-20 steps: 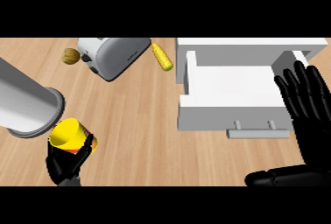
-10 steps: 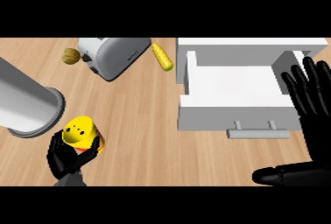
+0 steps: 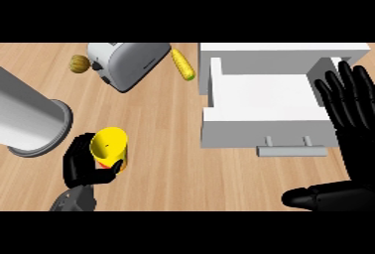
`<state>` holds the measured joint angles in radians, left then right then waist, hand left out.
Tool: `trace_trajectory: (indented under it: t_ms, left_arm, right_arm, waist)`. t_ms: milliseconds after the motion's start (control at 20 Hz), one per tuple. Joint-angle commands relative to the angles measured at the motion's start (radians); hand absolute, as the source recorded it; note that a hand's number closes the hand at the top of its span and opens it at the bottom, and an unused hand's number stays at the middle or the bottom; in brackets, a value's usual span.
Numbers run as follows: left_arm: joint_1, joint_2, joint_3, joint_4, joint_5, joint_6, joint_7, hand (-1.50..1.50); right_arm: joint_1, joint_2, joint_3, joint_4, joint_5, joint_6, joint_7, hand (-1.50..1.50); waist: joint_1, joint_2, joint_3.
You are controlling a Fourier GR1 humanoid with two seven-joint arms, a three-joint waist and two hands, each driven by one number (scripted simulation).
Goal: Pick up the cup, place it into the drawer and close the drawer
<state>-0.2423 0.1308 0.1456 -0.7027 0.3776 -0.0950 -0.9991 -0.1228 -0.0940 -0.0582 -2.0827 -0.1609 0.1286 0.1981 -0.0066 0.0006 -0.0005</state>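
The left hand (image 3: 82, 168) is curled around the yellow cup (image 3: 110, 147) near the counter's (image 3: 168, 124) front left, well apart from the open drawer (image 3: 256, 99). The right hand (image 3: 357, 141) rests with straight fingers at the drawer's right edge.

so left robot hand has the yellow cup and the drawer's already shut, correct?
Not quite. The drawer is open, not shut: the head view shows it pulled out from the cabinet with its white inside showing. The rest stands: the left robot hand is curled round the yellow cup.
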Motion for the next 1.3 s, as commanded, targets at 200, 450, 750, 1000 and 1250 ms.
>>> trace_trajectory:
  t_ms: [200,450,750,1000,1250]
  left_arm:
    - [-0.023,0.011,-0.108,-0.183,-0.026,-0.131,0.08,1.5]
    - [0.033,0.005,-0.183,-0.47,-0.03,-0.068,0.287,1.5]
    - [-0.001,-0.045,-0.224,-0.69,-0.017,0.031,0.497,1.5]
    - [-0.239,-0.038,-0.167,-0.69,0.008,0.116,0.663,1.5]
    - [-0.308,-0.079,-0.196,-0.691,-0.054,0.172,0.718,1.5]
  right_arm:
    - [0.079,0.0,-0.015,-0.013,-0.004,0.02,-0.042,-1.5]
    - [0.087,0.006,0.012,-0.076,0.0,0.007,0.015,-1.5]
    - [0.041,-0.007,-0.017,-0.092,-0.027,-0.009,0.058,-1.5]
    - [0.092,0.022,0.017,-0.088,0.006,-0.006,0.011,-1.5]
    - [-0.008,-0.034,-0.055,-0.007,-0.039,0.017,0.029,-1.5]
  waist:
    - [0.004,-0.004,0.001]
    - [0.012,-0.006,0.002]
    - [0.008,-0.004,0.001]
    - [-0.003,-0.002,0.001]
    - [0.002,-0.001,0.001]
